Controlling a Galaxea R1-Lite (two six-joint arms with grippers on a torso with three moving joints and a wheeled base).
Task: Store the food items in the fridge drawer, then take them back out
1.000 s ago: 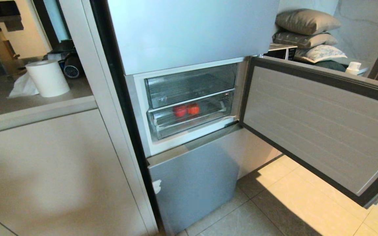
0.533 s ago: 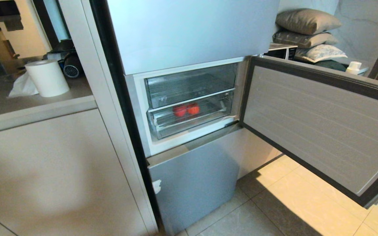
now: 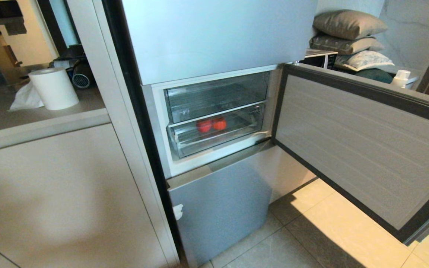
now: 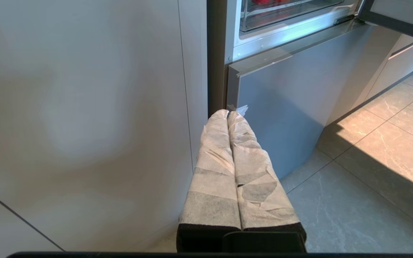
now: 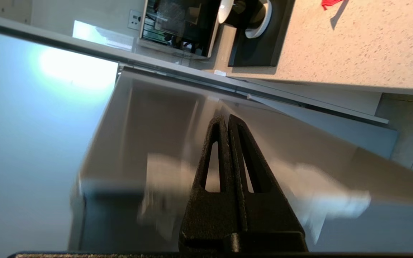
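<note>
Fridge (image 3: 214, 37) fills middle of head view, middle door (image 3: 363, 145) swung open to right. Cabinet wall (image 3: 50, 193) on left, tiled floor (image 3: 311, 238) below. Inside open compartment: upper clear bin (image 3: 216, 96), beneath it fridge drawer (image 3: 218, 137), pushed in. Two red tomatoes (image 3: 211, 125) side by side inside drawer, touching. Paper roll (image 3: 53, 88) on counter at left. Left gripper (image 4: 228, 115) low by cabinet wall and lower fridge door, wrapped fingers pressed together, empty. Right gripper (image 5: 227, 120) close to open door's outer face, black fingers pressed together, empty.
</note>
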